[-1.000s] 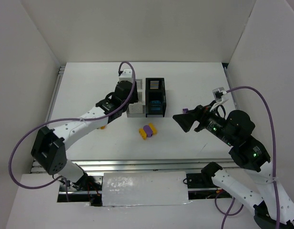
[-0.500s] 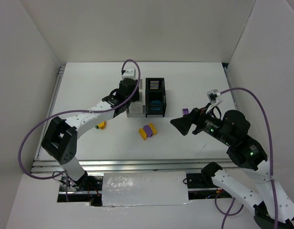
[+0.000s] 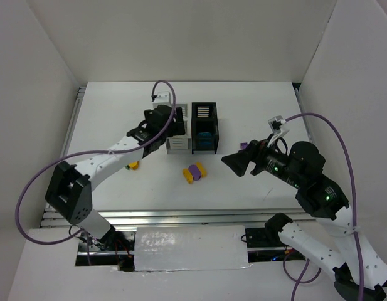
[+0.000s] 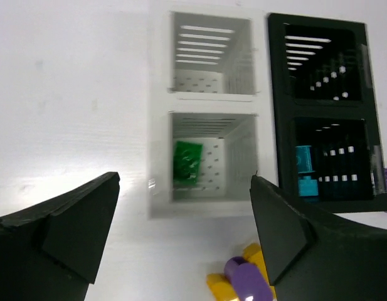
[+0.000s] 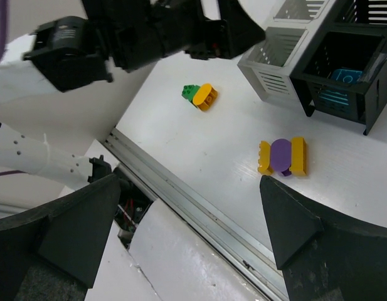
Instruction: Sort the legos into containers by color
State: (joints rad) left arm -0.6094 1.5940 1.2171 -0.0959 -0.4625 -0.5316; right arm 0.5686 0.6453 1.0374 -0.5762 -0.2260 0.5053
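Though hidden overhead, a green lego [image 4: 185,162] lies binned.

Left arm [image 3: 102,162] and right arm [image 3: 318,188]: white link shells joined by black joint housings; looped purple cables [image 3: 320,114] are attached; black wedge-shaped jaws are fitted.

Straight under your left gripper [image 4: 184,180] stand the containers [image 4: 212,105], four slatted square bins joined two by two, the white pair between its fingers and the black pair to its right. Between the fingers, the nearer white bin [image 4: 212,207] holds one green lego [image 4: 185,162] lying by its left wall. The nearer black bin [image 4: 284,163] holds a cyan lego [image 4: 305,169]. Ahead of your right gripper [image 5: 190,182], toward its right finger, a purple lego [image 5: 281,154] lies touching two yellow legos [image 5: 298,155]. Farther ahead, a green and yellow pair [image 5: 201,96] lies touching.
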